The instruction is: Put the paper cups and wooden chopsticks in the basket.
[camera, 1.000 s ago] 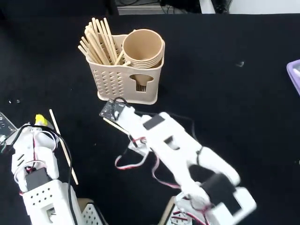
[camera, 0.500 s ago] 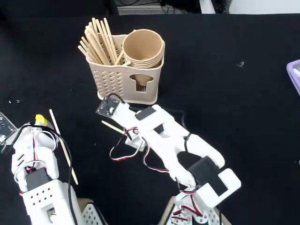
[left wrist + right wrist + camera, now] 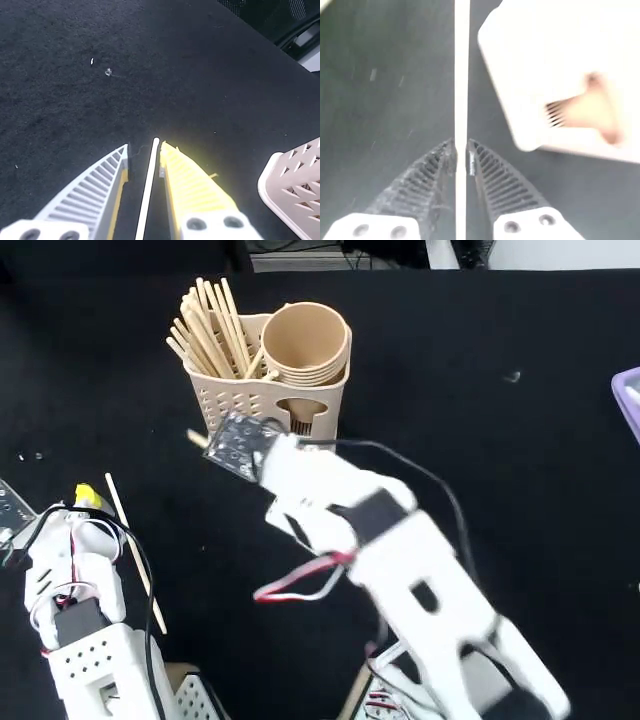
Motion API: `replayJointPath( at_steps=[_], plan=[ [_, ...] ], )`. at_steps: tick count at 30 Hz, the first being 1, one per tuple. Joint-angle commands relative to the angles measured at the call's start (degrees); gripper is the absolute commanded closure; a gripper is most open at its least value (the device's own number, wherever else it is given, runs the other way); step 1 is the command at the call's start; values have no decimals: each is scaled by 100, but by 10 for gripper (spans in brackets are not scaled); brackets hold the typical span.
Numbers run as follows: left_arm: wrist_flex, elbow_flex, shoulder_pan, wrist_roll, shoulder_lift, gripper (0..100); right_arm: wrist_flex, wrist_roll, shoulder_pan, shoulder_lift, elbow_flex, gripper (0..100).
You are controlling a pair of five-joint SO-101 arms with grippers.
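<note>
One second has lifted the right arm off the black desk: from above, its wooden chopstick now hangs before the beige perforated plastic basket holding stacked tan paper cups, so dropping in looks next. Left wrist: left jaws narrowly parted around a second wooden chopstick, unclamped. Right wrist: right jaws pinch their chopstick, basket just beside.

Right arm extended toward far left, right gripper clamped on a chopstick; left arm folded at near left, left gripper parted.
</note>
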Motion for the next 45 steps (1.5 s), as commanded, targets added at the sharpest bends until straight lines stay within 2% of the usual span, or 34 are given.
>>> replayJointPath(
  at_steps=[1,5,9,21,31,40,45],
  plan=[
    [-132,-57,-13,53,-44,884,-826,-677,-97,-1095,-418,987],
    [-132,-57,-13,53,-44,884,-2391,-1530,-97,-1376,-418,987],
    [-132,-57,-13,53,-44,884,-3727,-2013,-97,-1051,-418,987],
    [-132,-57,-13,53,-44,884,-7411,-2119,-70,1077,-532,987],
    [-132,-57,-13,53,-44,884,-7543,-2084,-53,2545,-1305,987],
    [-132,-57,-13,53,-44,884,-7314,-2119,448,3301,-1297,984],
    [-132,-57,-13,53,-44,884,-5952,-2127,501,3292,-1842,839]
  ],
)
